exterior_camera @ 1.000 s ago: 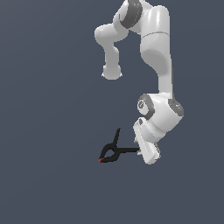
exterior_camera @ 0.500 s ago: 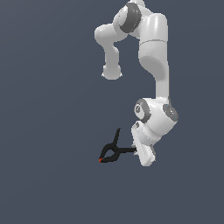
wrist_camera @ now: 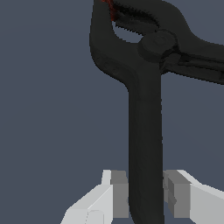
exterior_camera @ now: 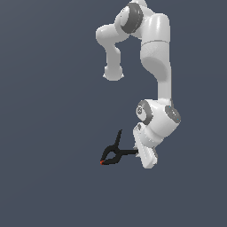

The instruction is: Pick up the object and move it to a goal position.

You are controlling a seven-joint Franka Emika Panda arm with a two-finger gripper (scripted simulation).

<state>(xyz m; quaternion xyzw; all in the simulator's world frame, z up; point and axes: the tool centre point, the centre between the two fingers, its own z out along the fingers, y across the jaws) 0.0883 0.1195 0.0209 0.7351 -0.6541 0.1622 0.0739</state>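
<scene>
Black and small, the clamp (exterior_camera: 114, 153) lies just beside the hand (exterior_camera: 141, 153), on the exterior view's left of it. One thin handle runs between the two grey pads (wrist_camera: 119, 194); the wrist view shows both pads against it, so the hand appears closed on that handle. The second handle splays away, and the red-orange tip (exterior_camera: 102, 162) points away from the hand.

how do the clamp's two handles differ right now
One handle of the spring clamp runs between the gripper fingers, which sit tight against both its sides; the other handle sticks up free, touching nothing. In the exterior view the held handle lies roughly level toward the gripper, while the free handle angles upward. Both are thin, black and meet at the pivot.
</scene>
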